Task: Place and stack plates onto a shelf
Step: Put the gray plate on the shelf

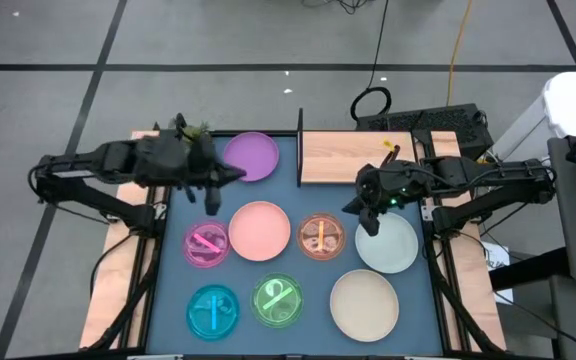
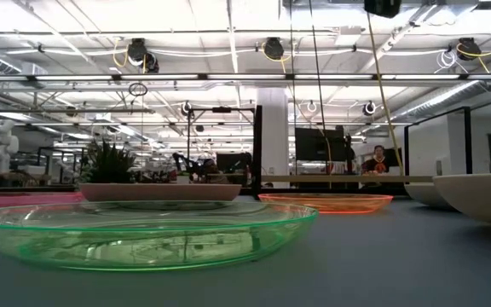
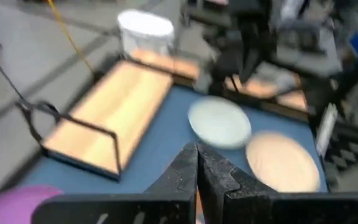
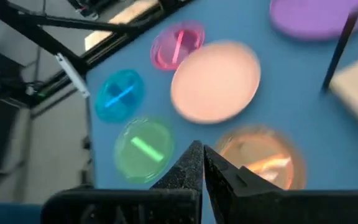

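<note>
No plate is on the shelf [image 1: 356, 157] yet, so the job looks like it is only starting. All eight plates lie flat on the blue table [image 1: 288, 205].

The left claw [image 1: 211, 195] hangs over the table with its two fingers pressed together, and it holds nothing. The purple plate [image 1: 251, 156] is just beside it, toward the shelf. The pink plate [image 1: 259, 230] is close in front of it, and the small magenta plate [image 1: 207, 244] sits just below it.

The right claw [image 1: 365, 221] is pressed together too, and empty. It hovers at the edge of the pale mint-white plate [image 1: 387, 243]. The shelf is just behind it, and the small orange-brown plate [image 1: 321, 236] is right beside it.

I think each claw must first spread its fingers, go down to a plate's rim, pinch it and lift. The purple plate for the left claw and the mint-white plate for the right claw look like the nearest picks.

The cream plate [image 1: 364, 304], the cyan plate [image 1: 213, 310] and the green plate [image 1: 279, 301] lie farther off, past the others.

The thin black upright [image 1: 299, 146] stands at the shelf's end nearest the purple plate, so that plate may need to go over or around it. The plates lie close together, so a claw could bump a neighbor.
</note>
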